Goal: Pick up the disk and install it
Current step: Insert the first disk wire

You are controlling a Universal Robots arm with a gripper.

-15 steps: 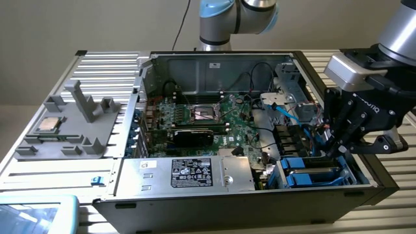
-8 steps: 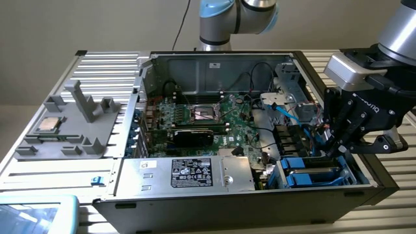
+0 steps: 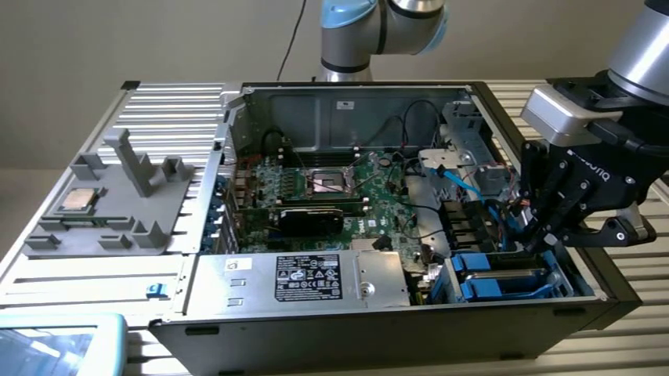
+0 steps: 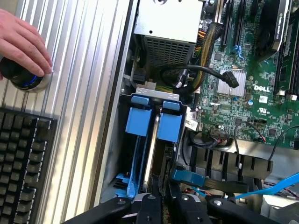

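The disk (image 3: 504, 277) sits low in the drive bay at the open computer case's front corner, on the exterior view's right, silver-grey between blue carrier rails. My gripper (image 3: 535, 239) reaches down into the case at the bay's far end. In the wrist view the disk (image 4: 150, 161) runs edge-on from my black fingers (image 4: 150, 205) into the bay, a long blue rail alongside it and blue carrier tabs (image 4: 140, 120) at its far end. My gripper (image 4: 163, 205) has its jaws close together, shut on the disk's near end.
A motherboard (image 3: 334, 192) and a grey power supply box (image 3: 303, 276) fill the case. Black and blue cables (image 4: 205, 70) cross beside the bay. A grey fixture (image 3: 115, 211) holding a CPU chip (image 3: 78, 201) stands outside. A person's hand (image 4: 23, 42) rests on a round knob near a keyboard (image 4: 23, 163).
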